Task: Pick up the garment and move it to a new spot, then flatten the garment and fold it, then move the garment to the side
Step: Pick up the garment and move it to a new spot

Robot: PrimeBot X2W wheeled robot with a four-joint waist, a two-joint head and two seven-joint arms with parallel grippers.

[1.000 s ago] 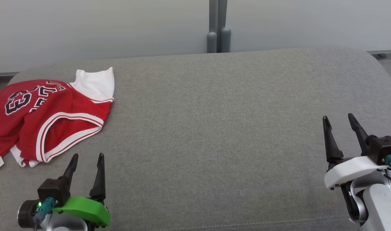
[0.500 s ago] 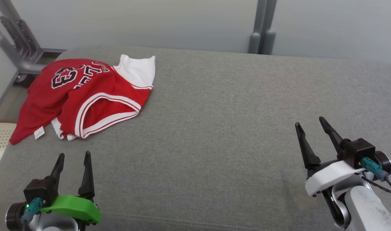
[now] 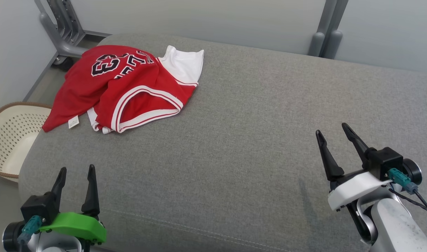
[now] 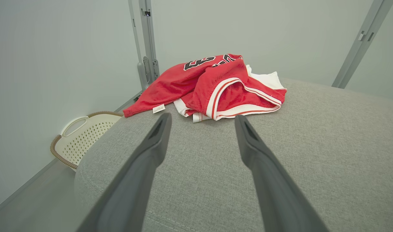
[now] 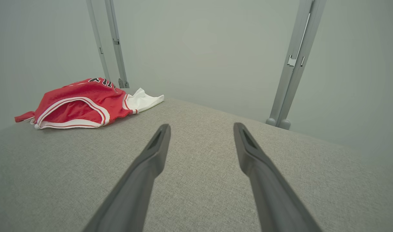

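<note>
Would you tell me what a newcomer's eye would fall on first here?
A crumpled red jersey with white trim and black numbers lies at the far left corner of the wide grey fabric cushion. The left tool on its green mount and the right tool on its white mount hover open and empty near the front edge, apart from it. A cream perforated plastic basket sits on the floor past the cushion's left end.

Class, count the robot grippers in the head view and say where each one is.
2. The left gripper is at the lower left, the right gripper at the lower right, both open above the grey cushion, apart from the jersey.
</note>
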